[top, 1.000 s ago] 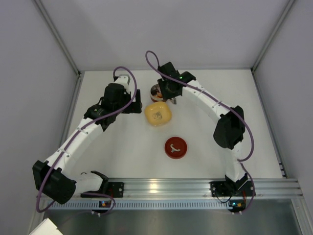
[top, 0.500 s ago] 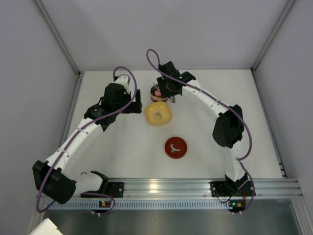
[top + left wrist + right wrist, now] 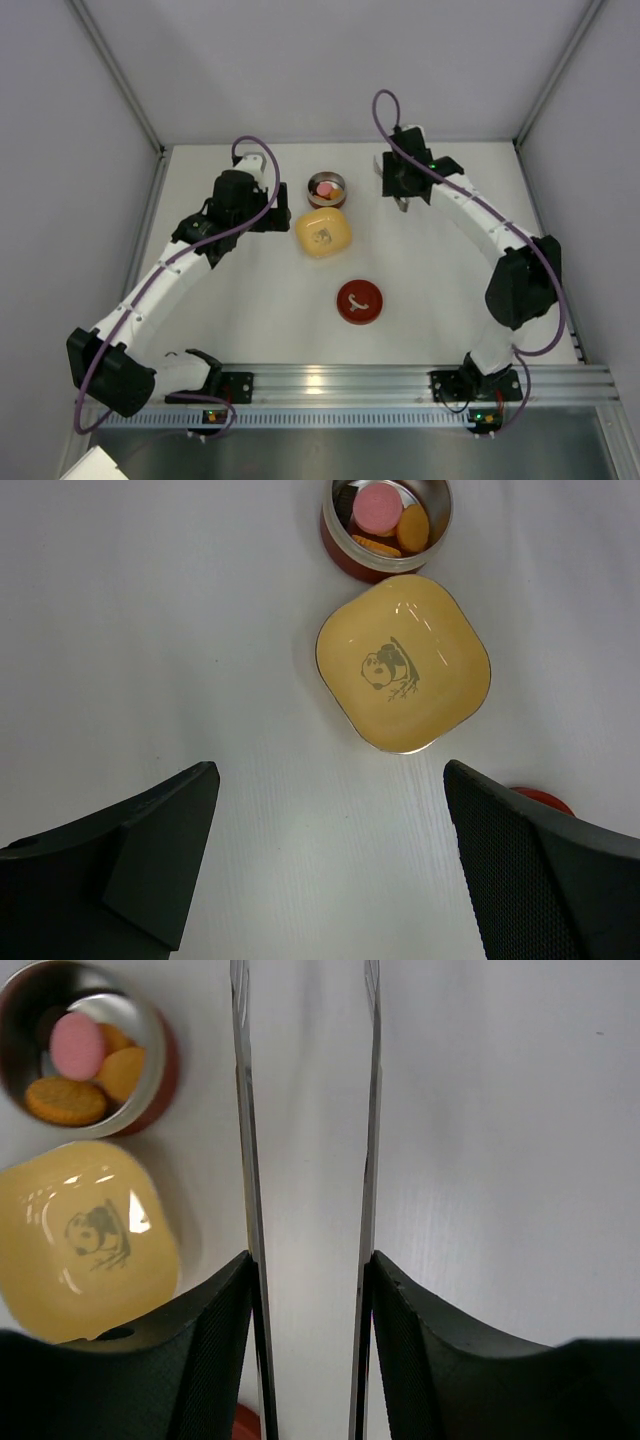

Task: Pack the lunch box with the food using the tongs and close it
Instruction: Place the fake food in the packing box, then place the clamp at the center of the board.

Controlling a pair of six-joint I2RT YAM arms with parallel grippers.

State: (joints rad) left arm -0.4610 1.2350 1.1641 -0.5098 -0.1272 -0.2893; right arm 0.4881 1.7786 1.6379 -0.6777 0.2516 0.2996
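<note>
The lunch box [image 3: 310,186], a red tin with a shiny inside, stands open at the back. The food lies in it: a pink piece [image 3: 77,1045] and orange pieces [image 3: 64,1101]. Its red lid [image 3: 359,301] lies flat nearer the front. My right gripper [image 3: 402,198] is to the right of the tin, shut on the tongs [image 3: 240,1110]. Their two silver arms run apart between my fingers [image 3: 215,1340], and their tips are out of view. My left gripper [image 3: 330,860] stands open and empty, left of the tin, over bare table.
A yellow rounded-square dish [image 3: 323,232] with a panda drawing sits just in front of the tin, almost touching it. White walls close in the table at the back and both sides. A metal rail [image 3: 330,380] runs along the front.
My right arm has swung right with the tongs, away from above the tin, which now shows with the food in it. The left arm has not moved.
</note>
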